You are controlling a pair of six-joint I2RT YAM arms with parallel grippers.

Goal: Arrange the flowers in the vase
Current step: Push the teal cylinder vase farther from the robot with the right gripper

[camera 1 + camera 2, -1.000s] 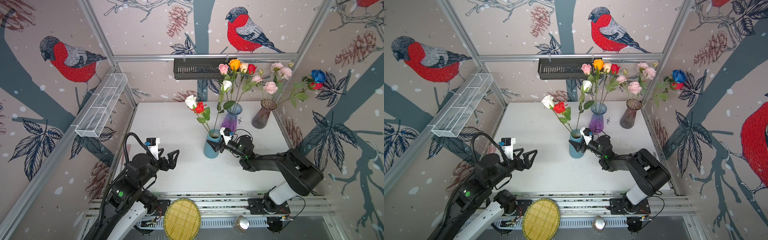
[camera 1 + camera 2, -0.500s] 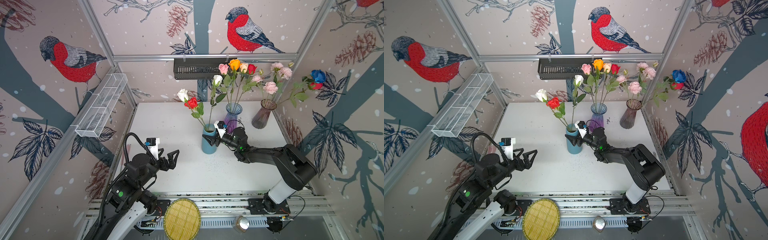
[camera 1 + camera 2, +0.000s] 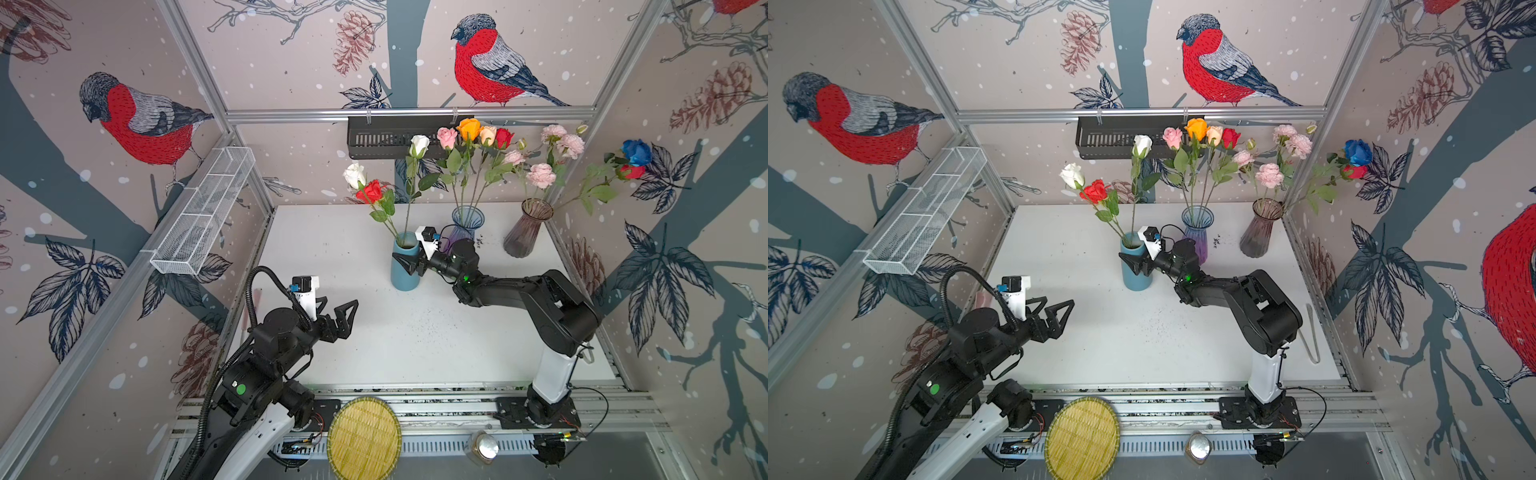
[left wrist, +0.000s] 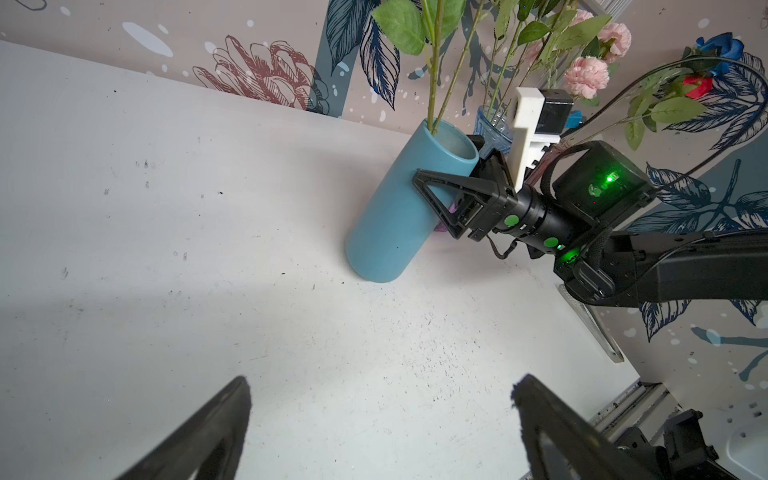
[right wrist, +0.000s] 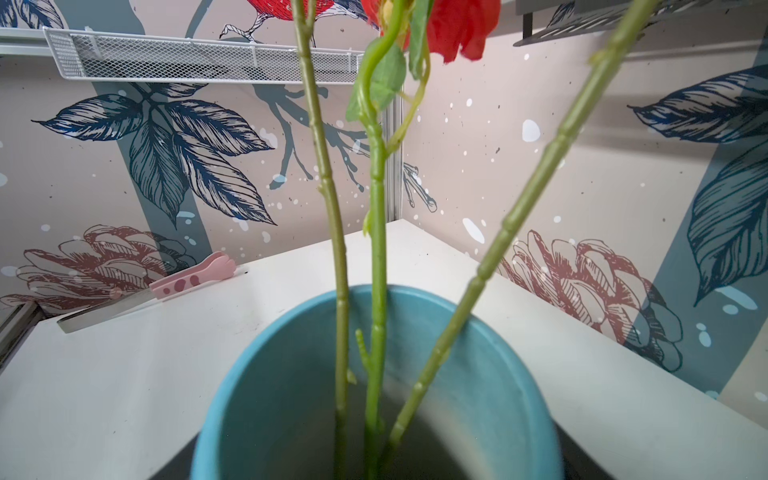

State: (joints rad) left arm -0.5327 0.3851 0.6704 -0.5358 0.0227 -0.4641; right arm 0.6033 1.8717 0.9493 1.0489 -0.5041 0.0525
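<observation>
A blue cylinder vase (image 3: 405, 272) (image 3: 1136, 274) stands mid-table with two white roses and a red rose (image 3: 371, 191) in it. My right gripper (image 3: 405, 259) (image 3: 1133, 262) is shut on this vase just below its rim; in the left wrist view one finger (image 4: 449, 185) lies across the vase's (image 4: 386, 224) side. Looking down from the right wrist, I see three green stems (image 5: 376, 249) inside the vase (image 5: 498, 395). My left gripper (image 3: 338, 309) (image 3: 1059, 305) (image 4: 380, 386) is open and empty over bare table at the front left.
A purple-blue glass vase (image 3: 467, 220) of roses stands right behind my right gripper. A brown glass vase (image 3: 525, 232) of pink, blue and red flowers is at the back right. Pink tongs (image 5: 191, 280) lie by the left wall and metal tongs (image 3: 1312, 332) by the right edge. A bamboo tray (image 3: 363, 436) sits in front.
My right gripper has carried the blue vase and its flowers left and toward the back of the table. The left arm has not moved.
</observation>
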